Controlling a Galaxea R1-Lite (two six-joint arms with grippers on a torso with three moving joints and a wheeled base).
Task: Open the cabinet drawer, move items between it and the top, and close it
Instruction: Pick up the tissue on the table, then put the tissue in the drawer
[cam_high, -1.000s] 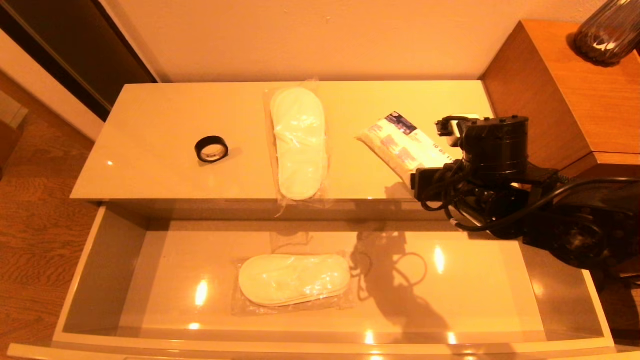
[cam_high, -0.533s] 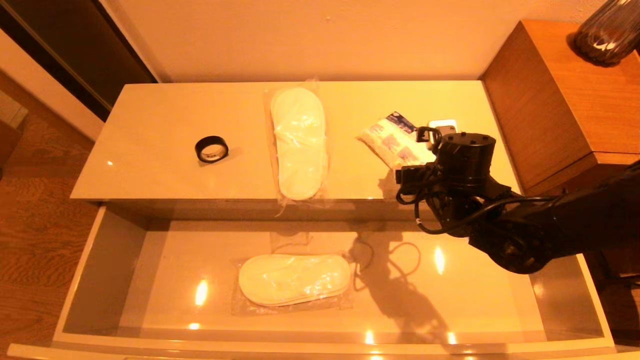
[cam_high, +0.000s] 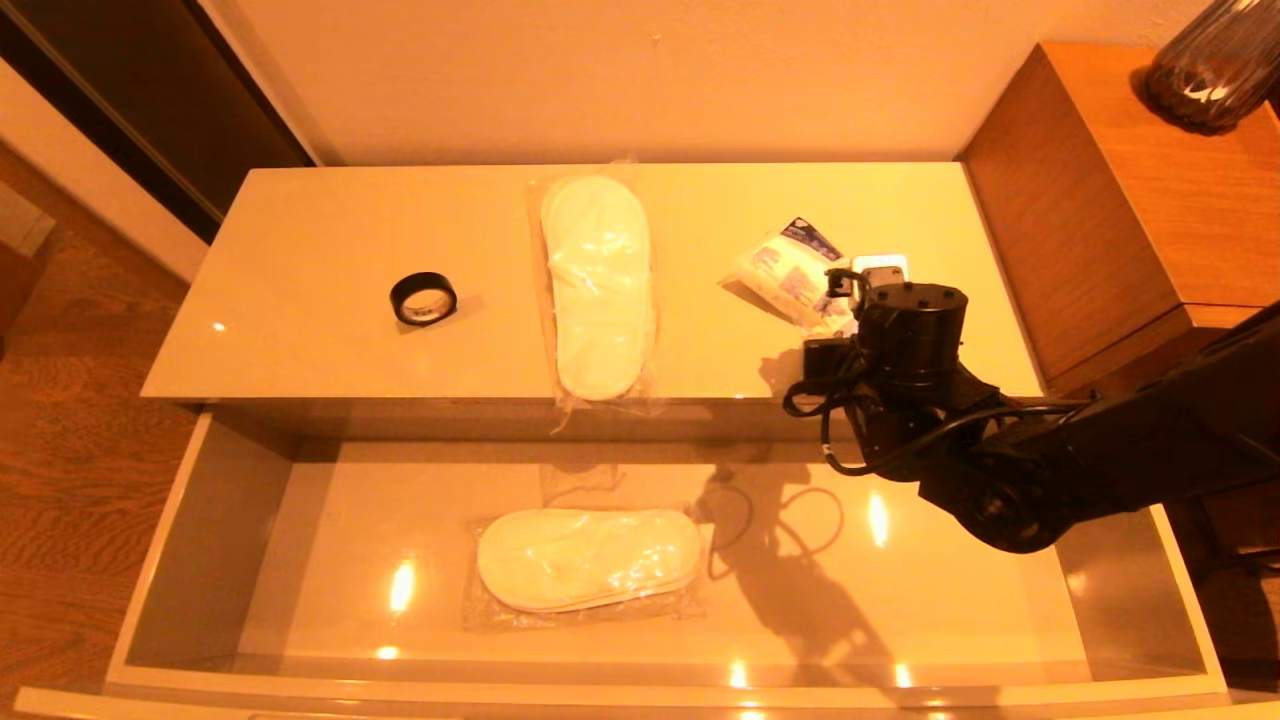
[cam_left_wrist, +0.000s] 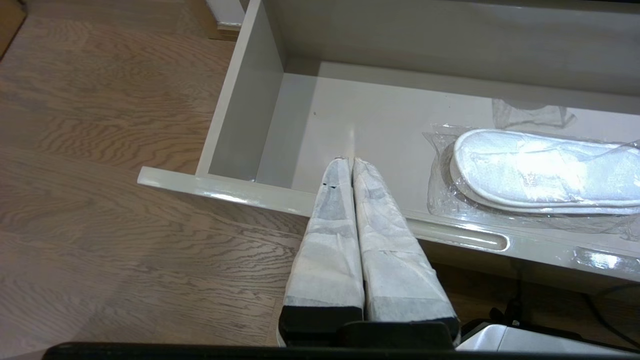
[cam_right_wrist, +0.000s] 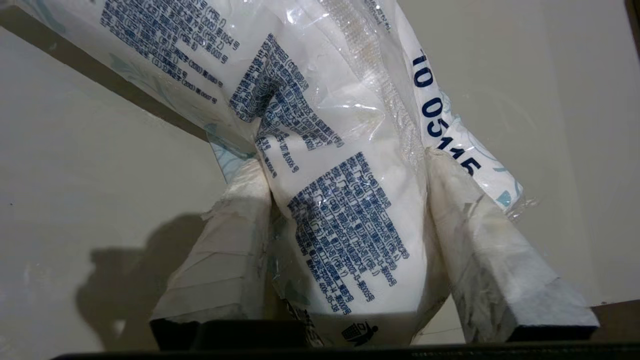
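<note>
The cabinet drawer (cam_high: 160, 560) stands pulled open, with one bagged pair of white slippers (cam_high: 588, 557) lying inside. On the top (cam_high: 320, 240) lie the black tape ring (cam_high: 423, 297) and a second bagged pair of slippers (cam_high: 598, 285). My right gripper (cam_right_wrist: 345, 165) is shut on the near end of the white packet (cam_right_wrist: 325, 125) with blue print. The packet (cam_high: 785, 265) is tilted up at the top's right side, with a shadow beneath it. My left gripper (cam_left_wrist: 348, 160) is shut and empty, hovering over the drawer's front rim (cam_left_wrist: 225, 187) beside the slippers (cam_left_wrist: 540, 170).
The taller brown wooden cabinet (cam_high: 1130, 200) with a dark vase (cam_high: 1215, 60) stands right of the top. A small white rectangle (cam_high: 885, 265) is part of my right wrist. Wooden floor lies to the left.
My right arm has moved left and out over the top. The packet lay flat a second ago; now it is gripped at its near end and tilted up.
</note>
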